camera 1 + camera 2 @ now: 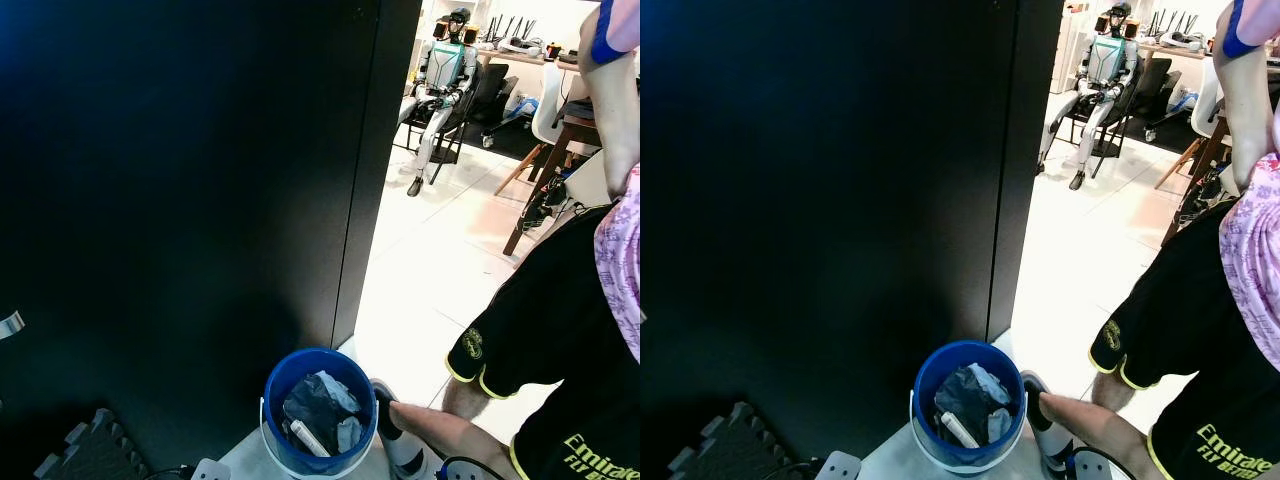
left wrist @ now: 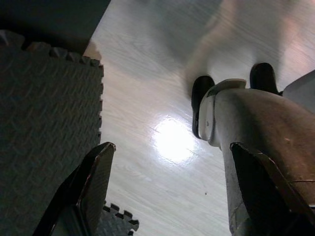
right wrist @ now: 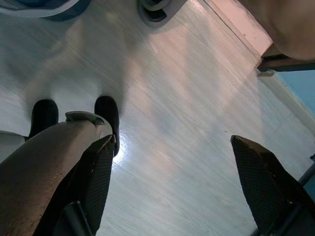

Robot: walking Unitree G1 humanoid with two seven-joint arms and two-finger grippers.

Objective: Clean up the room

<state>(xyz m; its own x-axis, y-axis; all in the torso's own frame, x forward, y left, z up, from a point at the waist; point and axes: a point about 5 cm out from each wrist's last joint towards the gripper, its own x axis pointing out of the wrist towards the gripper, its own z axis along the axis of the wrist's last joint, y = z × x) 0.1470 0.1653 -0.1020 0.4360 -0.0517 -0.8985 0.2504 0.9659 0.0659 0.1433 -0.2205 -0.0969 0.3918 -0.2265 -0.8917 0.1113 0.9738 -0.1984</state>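
1. A blue bucket stands on the pale floor at about 6 o'clock in the head views, right at the foot of a tall black panel that takes up the whole 9 o'clock side.
2. Inside the bucket lies crumpled dark and grey rubbish with a small white tube resting on top.
3. A person in black shorts stands at 3 to 4 o'clock, with a leg and a shoe just beside the bucket.
4. At 12 to 1 o'clock, well apart from the bucket, a second humanoid robot sits on a chair in the bright room beyond.
5. A dark foam mat with a toothed edge lies at 7 o'clock.
6. The left claw hangs low over the floor with its two black fingers spread apart and nothing between them; the robot's own leg and feet lie beneath it, next to the foam mat.
7. The right claw hangs likewise, fingers wide apart and empty, above bare wood-grain floor.
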